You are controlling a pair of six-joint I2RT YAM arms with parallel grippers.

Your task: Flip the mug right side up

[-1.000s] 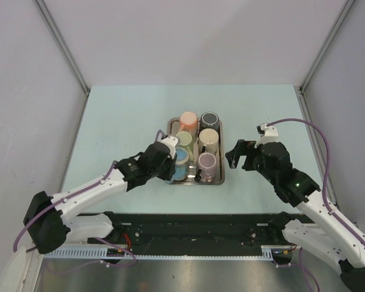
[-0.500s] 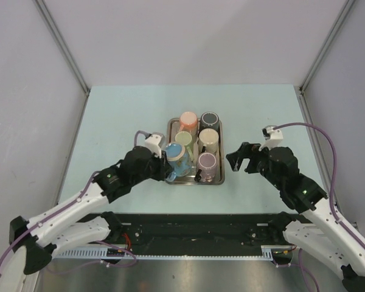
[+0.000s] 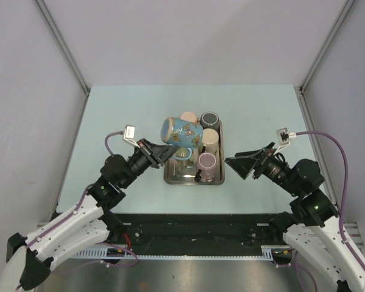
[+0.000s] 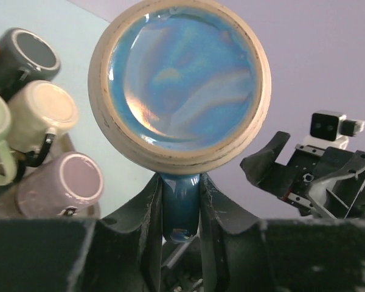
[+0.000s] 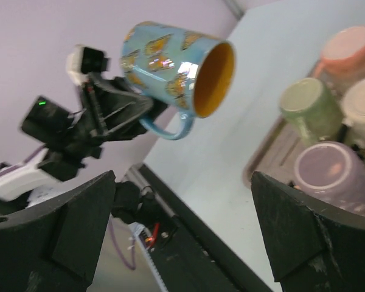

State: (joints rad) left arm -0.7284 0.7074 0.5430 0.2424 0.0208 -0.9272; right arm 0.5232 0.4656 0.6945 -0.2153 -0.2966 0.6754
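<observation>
The blue patterned mug (image 3: 181,131) hangs in the air above the tray's left side, tipped on its side. Its glazed base (image 4: 179,85) faces the left wrist camera, and its orange-lined mouth (image 5: 213,79) faces my right arm. My left gripper (image 3: 164,151) is shut on the mug's blue handle (image 4: 180,201), which sits pinched between the two fingers (image 4: 147,213). My right gripper (image 3: 243,163) stands wide open to the right of the tray with nothing between its fingers (image 5: 85,213), pointing toward the mug.
A metal tray (image 3: 193,182) in the middle of the table holds upside-down mugs: pink (image 3: 188,117), black (image 3: 209,118), cream (image 3: 209,140), purple (image 3: 206,162) and a green one (image 5: 310,106). Grey walls enclose the pale table.
My left arm has lifted the blue mug off the tray and swung it from bottom-up to lying sideways. My right arm has risen and turned toward the mug.
</observation>
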